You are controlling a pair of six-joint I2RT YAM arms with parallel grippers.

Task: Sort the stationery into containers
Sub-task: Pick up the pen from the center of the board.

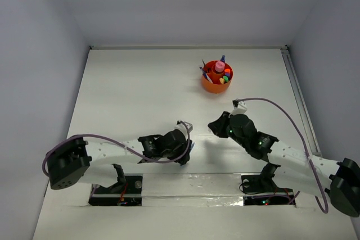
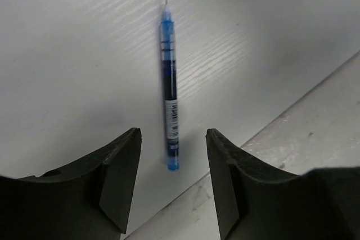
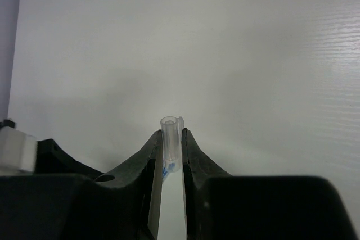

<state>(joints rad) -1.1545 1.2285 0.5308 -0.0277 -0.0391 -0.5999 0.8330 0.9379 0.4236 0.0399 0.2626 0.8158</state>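
Legend: with most stationery already standing in the orange tub [image 1: 211, 88], you hold the left gripper [image 2: 172, 134] spread astride a blue pen [image 2: 169, 82] lying on the worktop [image 2: 67, 54], and the right gripper [image 3: 171, 136] pinching a clear pen cap [image 3: 171, 125], both yet to be binned.

Soft, even overhead light throughout
The top view shows faint, blurred shadows on the white table [image 1: 140, 82], with its walls [image 1: 39, 54] greying towards the corners. In the wrist views the near black fingers [image 2: 121, 178] are dark and soft-edged, while the blue pen [image 2: 170, 99] and the clear cap [image 3: 171, 133] look fairly sharp
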